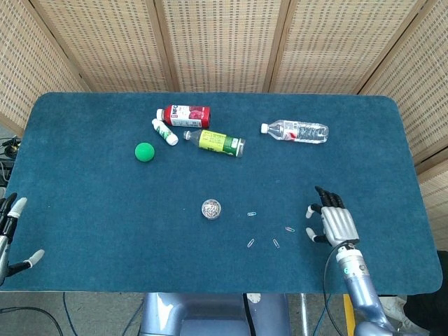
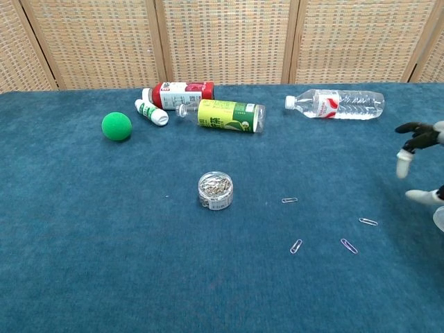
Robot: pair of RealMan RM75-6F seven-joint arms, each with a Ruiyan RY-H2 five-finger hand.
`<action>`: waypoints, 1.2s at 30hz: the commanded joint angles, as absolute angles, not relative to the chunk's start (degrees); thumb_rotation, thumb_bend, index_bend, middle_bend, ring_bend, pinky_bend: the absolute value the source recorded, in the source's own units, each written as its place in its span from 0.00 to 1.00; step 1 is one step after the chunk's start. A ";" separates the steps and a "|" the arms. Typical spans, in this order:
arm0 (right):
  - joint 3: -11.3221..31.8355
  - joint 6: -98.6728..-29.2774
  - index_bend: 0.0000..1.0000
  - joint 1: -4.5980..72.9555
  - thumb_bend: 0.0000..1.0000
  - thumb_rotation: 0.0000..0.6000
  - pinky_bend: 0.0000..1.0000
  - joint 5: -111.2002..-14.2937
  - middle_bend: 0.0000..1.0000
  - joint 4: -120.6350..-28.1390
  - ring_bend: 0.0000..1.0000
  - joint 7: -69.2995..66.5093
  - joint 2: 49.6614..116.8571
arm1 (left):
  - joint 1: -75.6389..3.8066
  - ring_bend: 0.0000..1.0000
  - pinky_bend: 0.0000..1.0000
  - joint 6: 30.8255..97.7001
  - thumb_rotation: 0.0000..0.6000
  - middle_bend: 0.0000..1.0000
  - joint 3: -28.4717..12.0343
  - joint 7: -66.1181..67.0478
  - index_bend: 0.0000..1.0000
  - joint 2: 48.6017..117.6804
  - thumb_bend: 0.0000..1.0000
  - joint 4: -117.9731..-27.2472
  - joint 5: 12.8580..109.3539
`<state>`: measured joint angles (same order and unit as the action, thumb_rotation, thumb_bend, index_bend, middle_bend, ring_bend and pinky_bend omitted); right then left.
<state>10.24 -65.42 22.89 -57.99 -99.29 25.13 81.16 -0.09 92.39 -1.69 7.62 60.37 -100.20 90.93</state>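
Observation:
My right hand (image 1: pixel 333 222) hovers over the blue table (image 1: pixel 91 203) near its front right, fingers spread and holding nothing. In the chest view the right hand (image 2: pixel 420 133) enters at the right edge, above a sliver of a clear lid (image 2: pixel 439 218); the head view hides that lid under the hand. Several paper clips lie just left of it, the nearest (image 1: pixel 290 229) a short way from the thumb. A small clear jar of paper clips (image 1: pixel 211 208) stands mid-table. My left hand (image 1: pixel 7 224) hangs open at the front left edge, far from everything.
At the back lie a red bottle (image 1: pixel 185 115), a small white bottle (image 1: pixel 165 131), a yellow-green bottle (image 1: pixel 218 142) and a clear water bottle (image 1: pixel 297 131). A green ball (image 1: pixel 144 152) sits left of them. Wicker screens stand behind the table.

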 commanded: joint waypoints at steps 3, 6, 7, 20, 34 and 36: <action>10.13 -64.82 0.49 25.41 0.30 1.00 0.00 -54.01 0.00 -97.44 0.00 29.61 85.28 | -0.23 0.00 0.00 92.17 1.00 0.00 -1.79 7.38 0.00 60.26 0.00 -100.14 90.73; 9.61 -65.04 0.50 25.85 0.30 1.00 0.00 -53.55 0.00 -96.43 0.00 30.43 86.69 | -0.27 0.00 0.00 92.08 1.00 0.00 -1.75 7.38 0.00 60.28 0.00 -100.10 90.72; 9.39 -64.91 0.50 26.20 0.30 1.00 0.00 -53.31 0.00 -95.70 0.00 30.84 87.59 | -0.29 0.00 0.00 92.01 1.00 0.00 -1.68 7.45 0.00 60.31 0.00 -100.10 90.82; 9.15 -64.98 0.50 27.98 0.31 1.00 0.00 -49.73 0.00 -90.92 0.00 32.69 91.59 | -0.50 0.00 0.00 91.68 1.00 0.00 -1.56 8.06 0.00 60.73 0.00 -99.88 90.87; 8.61 -64.51 0.51 28.63 0.31 1.00 0.00 -49.51 0.00 -86.83 0.00 31.72 93.52 | -0.70 0.00 0.00 91.35 1.00 0.00 -1.55 8.39 0.00 61.06 0.00 -99.67 90.66; 8.49 -64.41 0.51 28.68 0.31 1.00 0.00 -49.57 0.00 -86.41 0.00 31.64 93.72 | -0.71 0.00 0.00 91.32 1.00 0.00 -1.53 8.44 0.00 61.09 0.00 -99.64 90.66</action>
